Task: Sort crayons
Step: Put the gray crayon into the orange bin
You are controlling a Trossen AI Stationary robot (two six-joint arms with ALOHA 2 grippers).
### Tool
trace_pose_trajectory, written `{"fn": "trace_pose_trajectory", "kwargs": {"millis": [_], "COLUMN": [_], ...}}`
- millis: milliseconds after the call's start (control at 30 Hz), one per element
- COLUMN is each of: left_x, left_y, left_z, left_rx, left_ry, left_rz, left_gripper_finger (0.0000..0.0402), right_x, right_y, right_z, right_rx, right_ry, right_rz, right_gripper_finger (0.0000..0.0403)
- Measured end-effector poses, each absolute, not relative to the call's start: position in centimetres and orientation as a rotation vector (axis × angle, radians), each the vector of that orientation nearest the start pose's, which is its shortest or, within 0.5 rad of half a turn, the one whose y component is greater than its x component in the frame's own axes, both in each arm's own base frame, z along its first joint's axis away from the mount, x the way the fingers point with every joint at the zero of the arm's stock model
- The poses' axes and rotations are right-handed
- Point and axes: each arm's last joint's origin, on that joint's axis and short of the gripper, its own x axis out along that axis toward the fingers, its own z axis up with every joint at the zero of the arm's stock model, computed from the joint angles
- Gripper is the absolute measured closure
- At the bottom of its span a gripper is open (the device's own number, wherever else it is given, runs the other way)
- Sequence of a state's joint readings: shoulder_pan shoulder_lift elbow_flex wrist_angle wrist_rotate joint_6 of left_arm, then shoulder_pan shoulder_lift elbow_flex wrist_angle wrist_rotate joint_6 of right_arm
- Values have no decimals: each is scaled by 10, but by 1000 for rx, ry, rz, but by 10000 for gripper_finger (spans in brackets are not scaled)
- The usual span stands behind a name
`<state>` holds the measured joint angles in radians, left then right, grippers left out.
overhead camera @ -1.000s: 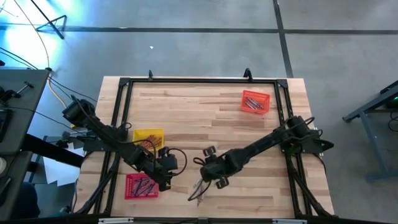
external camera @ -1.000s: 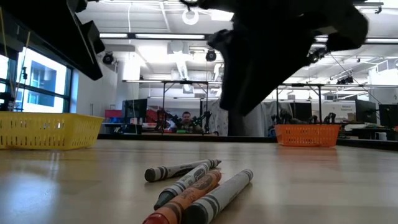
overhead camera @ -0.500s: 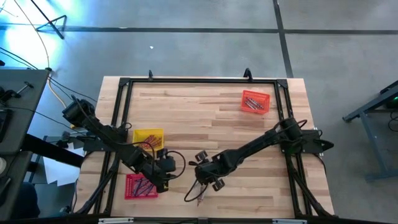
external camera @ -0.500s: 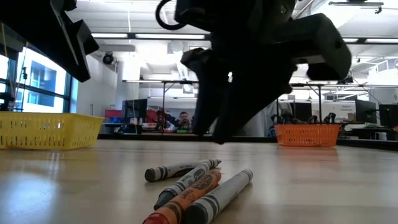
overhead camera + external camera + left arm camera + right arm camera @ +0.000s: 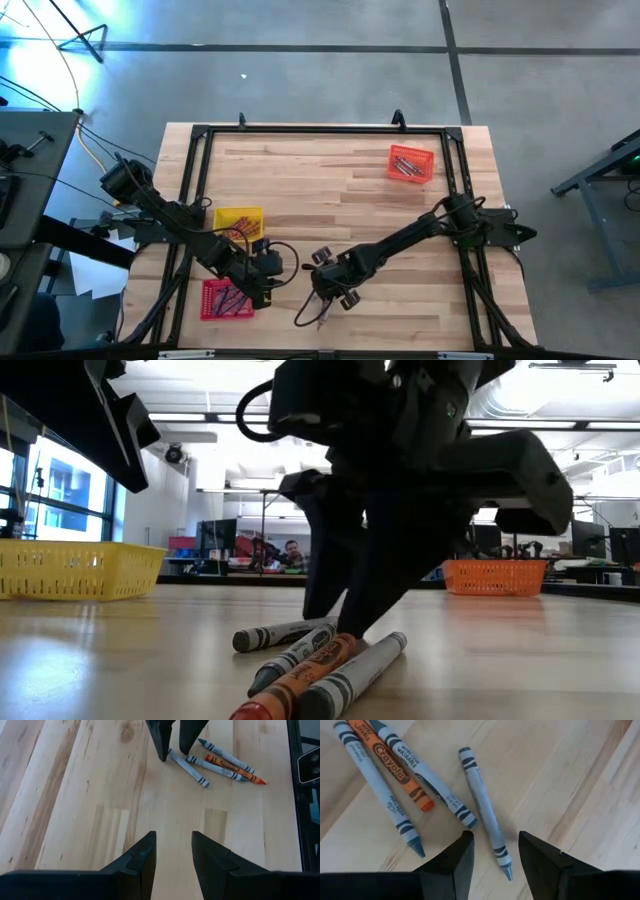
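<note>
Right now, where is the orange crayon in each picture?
High view: too small to tell apart, in the little pile under the right claw.
Low view: orange crayon at bottom middle, between two grey ones.
Left wrist view: upper right.
Right wrist view: upper left.
Shared landmark: the lone grey crayon lying apart from the other three.

A yellow tray (image 5: 238,221), red tray (image 5: 227,299) and orange tray (image 5: 411,164) sit on the wooden table (image 5: 330,190).

I see 4 short paper-wrapped wax crayons (image 5: 482,810) on the wooden table (image 5: 330,180) near its front edge, 3 touching side by side, 1 just apart, under my right gripper (image 5: 495,852).
</note>
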<state>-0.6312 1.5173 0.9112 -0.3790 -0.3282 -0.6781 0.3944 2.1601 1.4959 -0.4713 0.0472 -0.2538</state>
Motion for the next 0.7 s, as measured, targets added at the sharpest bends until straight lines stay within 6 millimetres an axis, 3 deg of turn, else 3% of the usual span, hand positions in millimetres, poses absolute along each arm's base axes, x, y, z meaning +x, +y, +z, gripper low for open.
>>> {"fn": "trace_pose_trajectory", "kwargs": {"millis": [167,400,700], "left_x": [243,244,243], "left_y": [-165,-165,-164], "left_z": [198,198,198], "left_rx": [-166,-165,-165], "left_ry": [902,898,898], "left_rz": [43,51,54], "left_gripper_finger": [291,291,291], "right_x": [405,404,396], "right_y": [166,166,161], "right_z": [127,125,134], "right_rx": [-462,-395,-340], "right_ry": [1085,1108,1188], "right_rz": [443,460,424], "right_gripper_finger": [275,386,397]}}
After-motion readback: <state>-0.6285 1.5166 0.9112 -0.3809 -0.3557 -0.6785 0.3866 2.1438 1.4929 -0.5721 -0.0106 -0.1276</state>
